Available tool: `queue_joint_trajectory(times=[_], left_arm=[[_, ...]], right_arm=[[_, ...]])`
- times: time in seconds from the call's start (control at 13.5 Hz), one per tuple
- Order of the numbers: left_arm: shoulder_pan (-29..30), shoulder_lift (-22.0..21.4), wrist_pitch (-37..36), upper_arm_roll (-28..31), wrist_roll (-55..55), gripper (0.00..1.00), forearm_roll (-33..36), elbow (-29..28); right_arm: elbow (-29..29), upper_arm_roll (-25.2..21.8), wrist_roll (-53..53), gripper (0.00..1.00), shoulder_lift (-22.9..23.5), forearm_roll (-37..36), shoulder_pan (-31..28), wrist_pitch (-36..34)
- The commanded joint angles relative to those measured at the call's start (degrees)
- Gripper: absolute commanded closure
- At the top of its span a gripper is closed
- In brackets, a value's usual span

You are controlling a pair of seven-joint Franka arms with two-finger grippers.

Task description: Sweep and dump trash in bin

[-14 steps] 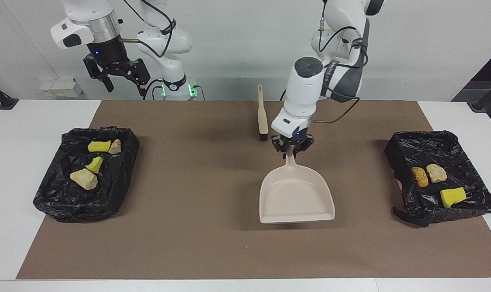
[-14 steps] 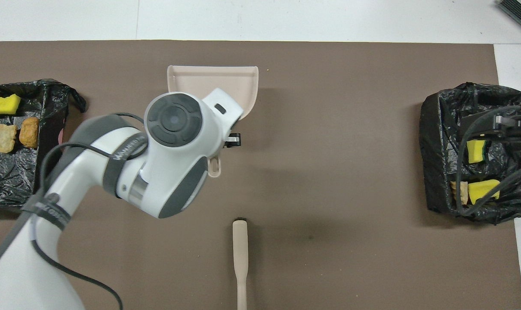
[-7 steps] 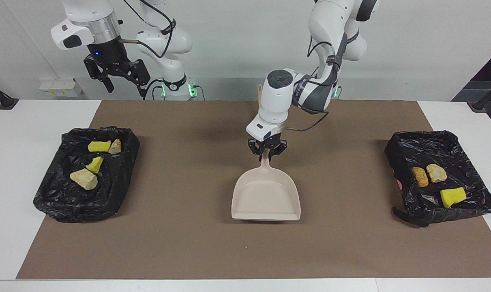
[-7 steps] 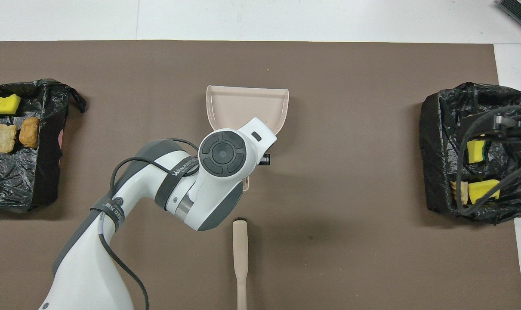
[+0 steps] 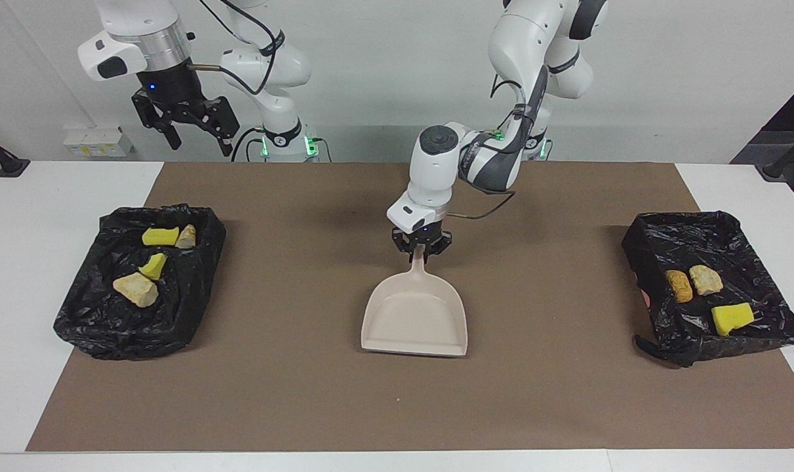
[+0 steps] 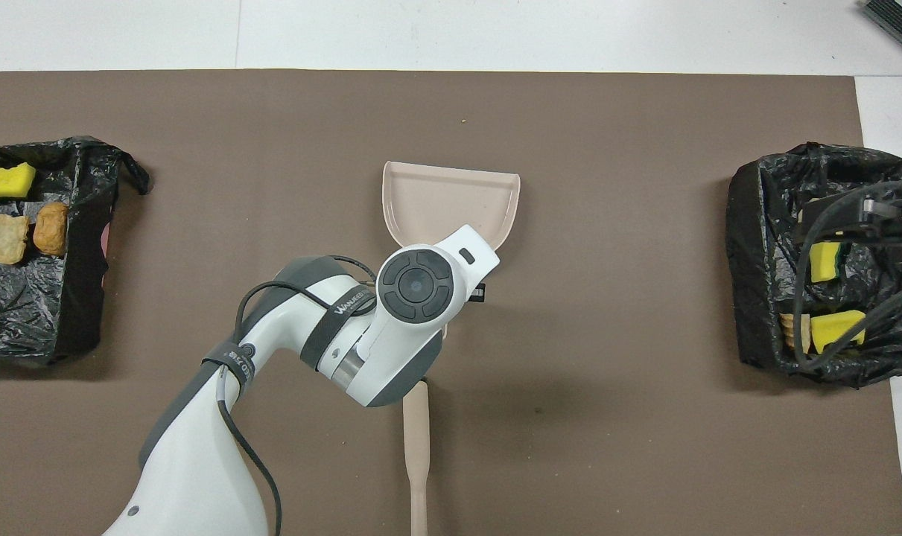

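Note:
My left gripper point(image 5: 423, 252) is shut on the handle of the empty beige dustpan point(image 5: 415, 318), whose mouth faces away from the robots at the middle of the mat; it also shows in the overhead view point(image 6: 451, 201). The trash lies in two black-lined bins. The bin at the right arm's end point(image 5: 88, 321) holds two yellow chunks point(image 5: 160, 236) and two beige lumps point(image 5: 136, 290). The bin at the left arm's end point(image 5: 692, 229) holds an orange-brown nugget point(image 5: 678, 286), a beige lump point(image 5: 706, 279) and a yellow chunk point(image 5: 731, 318). My right gripper point(image 5: 200, 141) is open and empty, raised high over the right arm's end.
The beige brush point(image 6: 415, 454) lies on the brown mat point(image 6: 607, 335), nearer to the robots than the dustpan, its head under my left arm. No loose scraps show on the mat.
My left gripper has carried the dustpan toward the right arm's end, to the middle of the mat, and lowered it. The right arm has hardly moved.

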Motion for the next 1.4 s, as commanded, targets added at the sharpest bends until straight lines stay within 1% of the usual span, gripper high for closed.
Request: queue_joint_trajectory(times=[0.0, 0.22, 0.52, 0.66, 1.03, 1.33], left_arm=[[1.87, -1.76, -1.32, 1.22, 1.41, 0.00, -1.12, -0.13], [6.27, -5.27, -4.40, 1.22, 1.32, 0.00, -1.12, 0.14], [11.63, -8.79, -11.25, 1.39, 3.51, 0.00, -1.12, -0.12], [15.32, -10.63, -15.73, 1.30, 8.25, 0.00, -1.12, -0.56], [25.87, -15.47, -21.98, 1.30, 22.56, 0.00, -1.12, -0.65], [30.71, -18.37, -26.64, 1.22, 29.00, 0.00, -1.12, 0.23]], right_arm=[[-0.02, 0.02, -1.04, 0.00, -0.03, 0.61, -0.56, -0.93], [-0.02, 0.02, -1.04, 0.00, -0.03, 0.61, -0.56, -0.93], [-0.02, 0.02, -1.04, 0.00, -0.03, 0.61, -0.56, -0.93], [-0.02, 0.02, -1.04, 0.00, -0.03, 0.61, -0.56, -0.93], [-0.02, 0.02, -1.04, 0.00, -0.03, 0.61, -0.56, -0.93], [-0.02, 0.02, -1.13, 0.00, -0.03, 0.61, -0.56, -0.93]])
